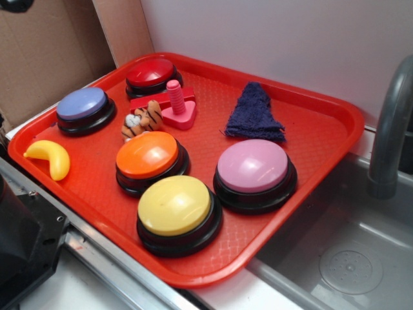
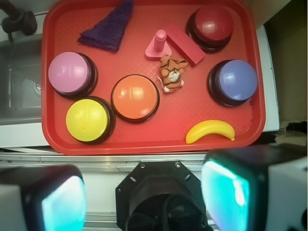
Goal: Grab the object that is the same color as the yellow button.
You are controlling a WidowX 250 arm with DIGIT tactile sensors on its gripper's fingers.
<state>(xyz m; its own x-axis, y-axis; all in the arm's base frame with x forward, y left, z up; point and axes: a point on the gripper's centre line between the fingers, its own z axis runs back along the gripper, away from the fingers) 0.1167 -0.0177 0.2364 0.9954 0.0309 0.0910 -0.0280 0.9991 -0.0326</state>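
Observation:
The object, a small yellow toy banana [image 1: 50,157] [image 2: 210,131], lies on the red tray [image 1: 310,168] [image 2: 144,139] near its left corner in the exterior view. The yellow button [image 1: 175,206] [image 2: 87,120] sits at the tray's near edge, beside the orange button [image 1: 149,157] [image 2: 135,97]. In the wrist view my gripper [image 2: 144,199] is open, its teal pads wide apart with nothing between them. It hangs high over the robot base, off the tray's near edge, well short of the banana. In the exterior view the gripper itself is out of sight.
On the tray stand pink [image 1: 253,169] [image 2: 70,73], blue [image 1: 82,107] [image 2: 233,81] and red [image 1: 152,74] [image 2: 213,25] buttons, a plush tiger [image 1: 142,121] [image 2: 172,72], a pink peg toy [image 1: 178,107] [image 2: 160,45] and a dark blue cloth [image 1: 255,114] [image 2: 109,26]. A sink with faucet [image 1: 390,123] lies right.

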